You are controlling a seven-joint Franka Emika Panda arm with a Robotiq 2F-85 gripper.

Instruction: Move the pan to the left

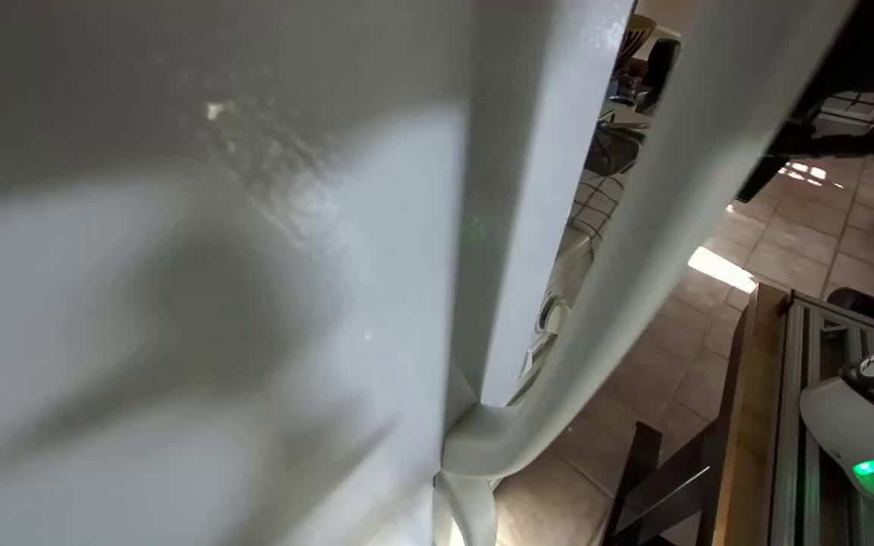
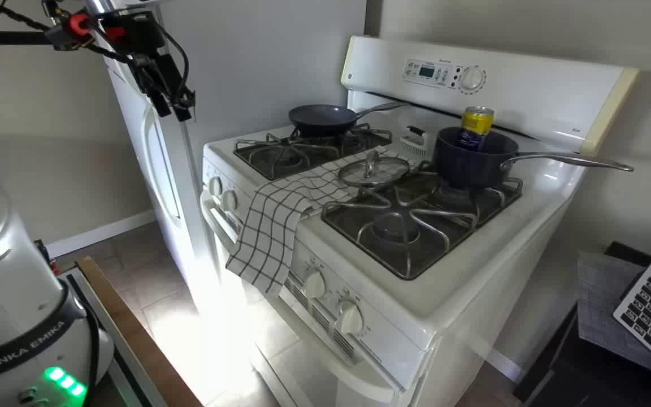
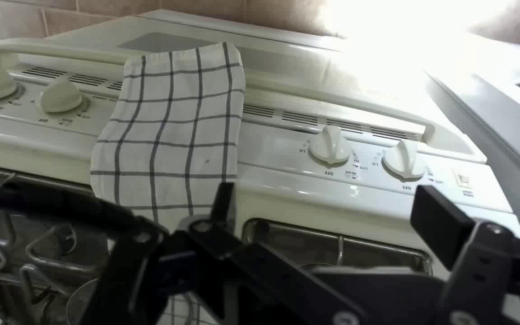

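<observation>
A dark frying pan (image 2: 322,120) sits on the back burner of the stove's far side in an exterior view. Its metal handle points toward the control panel. A dark saucepan (image 2: 467,161) with a yellow can (image 2: 476,127) in it stands on the nearer back burner, its long handle pointing right. My gripper (image 2: 177,113) hangs in the air left of the frying pan, apart from it, by the fridge. In the wrist view my gripper (image 3: 330,210) has its two fingers wide apart with nothing between them. I cannot make out the frying pan in the wrist view.
A glass lid (image 2: 374,170) lies on a checkered towel (image 2: 272,237) draped over the stove front (image 2: 427,299). A small white object (image 2: 414,140) stands behind it. The fridge (image 2: 269,62) borders the stove; its door (image 1: 255,303) fills much of an exterior view.
</observation>
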